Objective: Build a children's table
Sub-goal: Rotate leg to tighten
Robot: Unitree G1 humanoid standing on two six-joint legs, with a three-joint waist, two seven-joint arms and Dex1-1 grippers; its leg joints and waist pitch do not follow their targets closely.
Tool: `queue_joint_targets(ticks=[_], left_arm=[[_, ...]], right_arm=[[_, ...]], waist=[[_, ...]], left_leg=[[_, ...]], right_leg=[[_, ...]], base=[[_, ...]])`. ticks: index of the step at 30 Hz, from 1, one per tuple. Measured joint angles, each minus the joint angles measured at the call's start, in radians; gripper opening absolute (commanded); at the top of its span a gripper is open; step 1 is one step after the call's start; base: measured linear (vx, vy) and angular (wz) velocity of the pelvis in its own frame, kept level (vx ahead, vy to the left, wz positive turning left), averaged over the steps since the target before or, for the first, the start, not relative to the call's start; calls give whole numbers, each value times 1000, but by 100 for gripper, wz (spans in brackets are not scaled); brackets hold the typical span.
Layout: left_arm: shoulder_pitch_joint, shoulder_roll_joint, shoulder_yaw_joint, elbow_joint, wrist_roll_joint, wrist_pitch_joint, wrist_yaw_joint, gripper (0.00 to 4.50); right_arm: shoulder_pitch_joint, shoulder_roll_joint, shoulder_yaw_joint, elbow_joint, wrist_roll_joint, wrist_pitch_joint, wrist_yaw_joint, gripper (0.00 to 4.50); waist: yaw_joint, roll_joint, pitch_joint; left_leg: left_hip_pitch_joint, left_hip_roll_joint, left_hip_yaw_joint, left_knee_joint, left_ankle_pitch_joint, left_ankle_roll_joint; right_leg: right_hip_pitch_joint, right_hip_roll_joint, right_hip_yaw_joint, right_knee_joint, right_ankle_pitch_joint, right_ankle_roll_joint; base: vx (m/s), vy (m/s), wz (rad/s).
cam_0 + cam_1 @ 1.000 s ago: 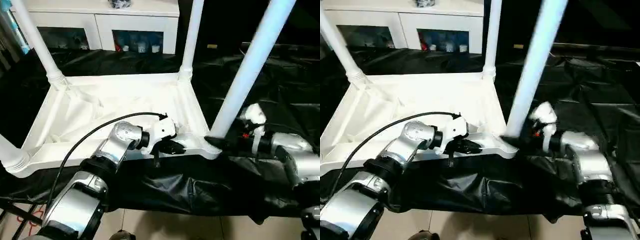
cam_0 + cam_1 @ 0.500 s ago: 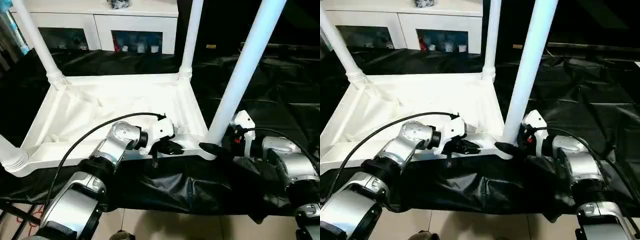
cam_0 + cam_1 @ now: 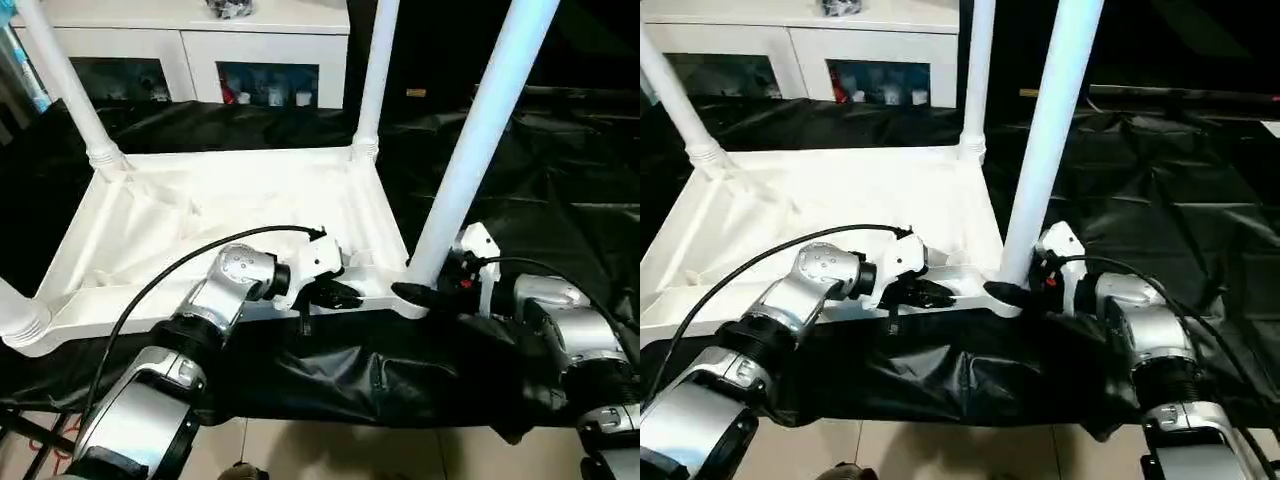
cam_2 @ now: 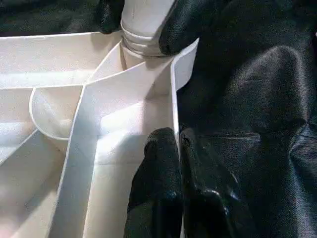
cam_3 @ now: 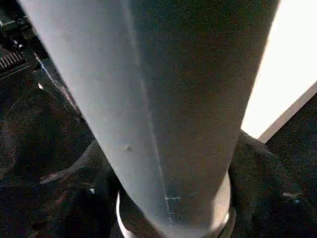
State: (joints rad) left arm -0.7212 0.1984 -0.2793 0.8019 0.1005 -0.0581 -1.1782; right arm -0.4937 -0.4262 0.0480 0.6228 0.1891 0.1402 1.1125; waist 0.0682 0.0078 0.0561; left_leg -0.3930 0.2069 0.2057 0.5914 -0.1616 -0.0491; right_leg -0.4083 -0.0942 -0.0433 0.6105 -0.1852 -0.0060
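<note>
The white tabletop (image 3: 200, 220) lies upside down on the black sheet, ribs up. Legs stand in its far left (image 3: 60, 80), far right (image 3: 375, 70) and near left (image 3: 20, 320) sockets. A fourth leg (image 3: 480, 130) rises from the near right socket, leaning slightly right. My right gripper (image 3: 424, 286) is shut on that leg's base, and its black fingers (image 4: 178, 29) show on either side of the tube in the left wrist view. My left gripper (image 4: 173, 144) is shut on the tabletop's near rim, a little left of that corner.
A white cabinet with glass doors (image 3: 200, 50) stands behind the table. The black sheet (image 3: 560, 170) spreads out to the right in wrinkles. A black cable (image 3: 170, 280) loops over my left forearm. Tiled floor (image 3: 330, 450) shows below the sheet's front edge.
My right wrist has rolled around the base of the near right leg, and the leg stands a little more upright. The left gripper has kept its hold on the rim.
</note>
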Motion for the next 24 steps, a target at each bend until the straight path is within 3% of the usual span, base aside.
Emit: queue_joint_targets(ticks=[4,8,15,19,20,24], left_arm=[[2,-1,13,-1,-7,32,47,0],[-27,-23,42,52,0,60,182,0],[-90,-88,78,134,13,123,378,0],[-97,-98,86,142,12,132,413,0],[-98,-98,86,145,12,128,416,0],[-97,-86,85,148,12,111,392,0]], right_arm=[[-17,54,-21,39,0,-14,-90,263],[-98,159,-60,170,-25,-62,-330,260],[-238,301,-107,351,-58,-102,-691,259],[-275,327,-112,408,-75,-135,-772,259],[-279,327,-114,418,-77,-149,-772,315],[-282,320,-119,434,-78,-170,-706,338]], waist=[[-17,0,0],[-41,-2,1],[-47,-3,0],[-44,-4,0],[-44,-4,0],[-45,-6,2]], left_leg=[[2,0,0,0,0,0],[3,-1,0,0,0,0],[3,-1,-1,0,0,-1],[2,-1,-1,-1,0,-1],[2,-1,-1,-1,0,-1],[2,0,-1,-2,0,0]], right_leg=[[0,0,1,0,1,-1],[0,0,1,0,3,-3],[-1,1,2,0,3,-2],[-1,1,2,-2,3,-1],[-1,1,2,-2,3,-1],[-1,1,2,-2,3,-1]], base=[[0,0,0],[0,0,0],[0,0,0],[0,0,0],[0,0,0],[0,0,0]])
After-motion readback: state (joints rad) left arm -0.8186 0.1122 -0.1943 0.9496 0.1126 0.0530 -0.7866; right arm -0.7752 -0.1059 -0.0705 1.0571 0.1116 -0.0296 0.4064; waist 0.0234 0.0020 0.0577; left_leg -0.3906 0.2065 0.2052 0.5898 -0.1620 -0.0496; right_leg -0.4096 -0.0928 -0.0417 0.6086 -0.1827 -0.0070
